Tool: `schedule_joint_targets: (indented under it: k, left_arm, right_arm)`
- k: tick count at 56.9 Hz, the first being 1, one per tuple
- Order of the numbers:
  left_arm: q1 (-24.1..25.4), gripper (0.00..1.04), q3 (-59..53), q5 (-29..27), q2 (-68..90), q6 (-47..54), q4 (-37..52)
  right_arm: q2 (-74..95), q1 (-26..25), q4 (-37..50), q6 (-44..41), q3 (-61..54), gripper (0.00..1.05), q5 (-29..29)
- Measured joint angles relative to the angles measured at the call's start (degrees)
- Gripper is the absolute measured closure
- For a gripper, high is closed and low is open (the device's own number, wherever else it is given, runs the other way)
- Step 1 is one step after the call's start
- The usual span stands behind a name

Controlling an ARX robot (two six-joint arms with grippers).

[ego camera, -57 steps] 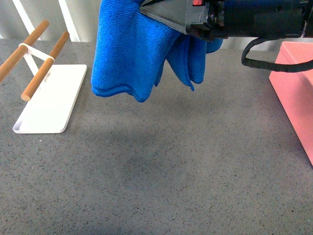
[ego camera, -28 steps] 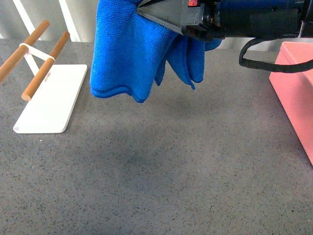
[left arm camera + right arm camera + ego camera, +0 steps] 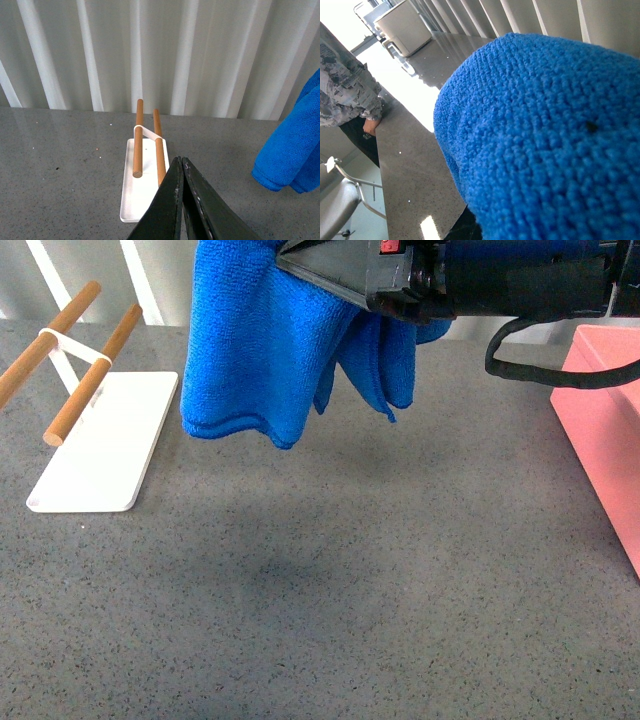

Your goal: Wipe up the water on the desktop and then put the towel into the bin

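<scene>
My right gripper point(image 3: 300, 260) reaches in from the right at the top of the front view and is shut on the blue towel point(image 3: 270, 340). The towel hangs in folds well above the dark-grey speckled desktop point(image 3: 330, 570). In the right wrist view the towel point(image 3: 550, 135) fills most of the picture and hides the jaws. The pink bin point(image 3: 610, 430) stands at the right edge, to the right of the hanging towel. My left gripper point(image 3: 181, 165) is shut and empty, above the desktop near the white tray; the towel point(image 3: 292, 150) hangs to one side of it.
A flat white tray point(image 3: 105, 445) with two wooden rods point(image 3: 90, 365) stands at the left of the desktop, also in the left wrist view point(image 3: 142, 185). A black cable point(image 3: 540, 375) loops under the right arm. A ribbed white wall runs behind the desk.
My right gripper with the towel has drifted slightly left and up over the second. The tray and bin have not moved.
</scene>
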Motion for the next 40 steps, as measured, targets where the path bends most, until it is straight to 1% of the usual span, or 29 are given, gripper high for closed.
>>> schedule_joint_targets:
  k: [11, 32, 34, 36, 40]
  left_arm:
    - [0.0, 1.01, 0.0, 0.0, -4.37, 0.0, -4.31]
    - [0.0, 1.01, 0.0, -0.02, -9.35, 0.0, -9.31]
    - [0.0, 1.01, 0.02, 0.0, -11.17, -0.02, -11.26]
    - [0.0, 1.01, 0.0, 0.0, -14.27, 0.0, -15.98]
    - [0.0, 1.01, 0.0, 0.02, -17.75, 0.0, -19.04]
  right_arm:
    - [0.0, 0.22, 0.0, 0.0, 0.0, 1.0, 0.0]
    - [0.0, 0.15, 0.55, 0.02, -0.74, 1.0, 0.94]
    - [0.0, 0.13, 0.61, 0.02, -0.83, 1.0, 0.94]
    - [0.0, 0.11, 0.61, 0.02, -0.87, 1.0, 0.92]
    - [0.0, 0.02, 0.68, 0.02, -0.87, 1.0, 0.87]
